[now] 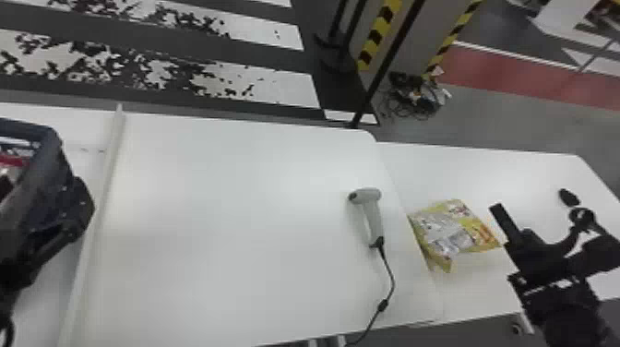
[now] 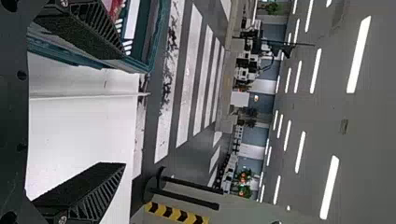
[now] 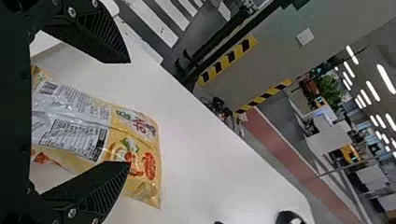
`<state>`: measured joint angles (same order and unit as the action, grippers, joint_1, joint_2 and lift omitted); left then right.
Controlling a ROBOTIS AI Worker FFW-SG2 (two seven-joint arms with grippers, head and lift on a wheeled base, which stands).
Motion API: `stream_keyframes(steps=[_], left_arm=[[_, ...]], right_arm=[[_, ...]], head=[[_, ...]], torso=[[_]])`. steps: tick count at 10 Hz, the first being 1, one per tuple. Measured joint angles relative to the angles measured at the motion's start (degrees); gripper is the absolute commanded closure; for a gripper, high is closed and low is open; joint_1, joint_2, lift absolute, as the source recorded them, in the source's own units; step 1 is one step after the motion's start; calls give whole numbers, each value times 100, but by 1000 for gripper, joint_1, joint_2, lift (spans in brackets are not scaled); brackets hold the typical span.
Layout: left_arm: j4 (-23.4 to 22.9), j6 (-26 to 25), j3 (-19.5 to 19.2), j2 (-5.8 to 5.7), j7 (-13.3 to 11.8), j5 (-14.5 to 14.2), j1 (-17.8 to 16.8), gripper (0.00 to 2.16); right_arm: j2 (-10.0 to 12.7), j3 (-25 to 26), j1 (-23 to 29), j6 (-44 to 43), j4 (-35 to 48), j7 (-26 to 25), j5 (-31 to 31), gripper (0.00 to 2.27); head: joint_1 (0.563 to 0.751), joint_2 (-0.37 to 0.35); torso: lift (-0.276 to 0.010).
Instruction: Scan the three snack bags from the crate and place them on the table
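Crate (image 1: 50, 159) beside left pincer (image 2: 123, 109), nearer arm, likely picks next | yellow bag (image 1: 454, 230) just left of right pincer (image 3: 129, 112) | both gape wide, empty

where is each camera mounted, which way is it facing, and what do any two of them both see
Head view: on the head, forward and down at the scanner on the table; left arm and right arm show.
Left wrist view: on the left wrist, past the left gripper, fingers open, to striped floor.
Right wrist view: on the right wrist, past the right gripper, fingers open, over the table.
Shared: crate, head and left wrist; snack bag, head and right wrist.
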<state>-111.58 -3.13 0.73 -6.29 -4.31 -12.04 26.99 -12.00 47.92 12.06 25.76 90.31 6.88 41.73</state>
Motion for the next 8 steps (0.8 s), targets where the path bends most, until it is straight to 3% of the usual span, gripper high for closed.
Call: stream_keyframes(steps=[2,4,5,8], left_arm=[[-51,-20,-18,37,0,16,23,53],[-58,-34,8,81,1,52,49,53],[-58,-41,20,108,0,69,52,53],[-57,-69,20,161,9,105,52,53]], right_arm=[[461,-551,627,-682,1331,6,-544,49],[798,-1449,1314,-1634,2356,6,-1256,49],[869,-1967,1593,-2069,2653,-1,-1628,49],[898,-3288,1890,-3024,2727,-219,-2656,49]], head=[[695,-350],[695,-350],[695,-336],[695,-206]], torso=[[-62],[-62],[-62],[-62]])
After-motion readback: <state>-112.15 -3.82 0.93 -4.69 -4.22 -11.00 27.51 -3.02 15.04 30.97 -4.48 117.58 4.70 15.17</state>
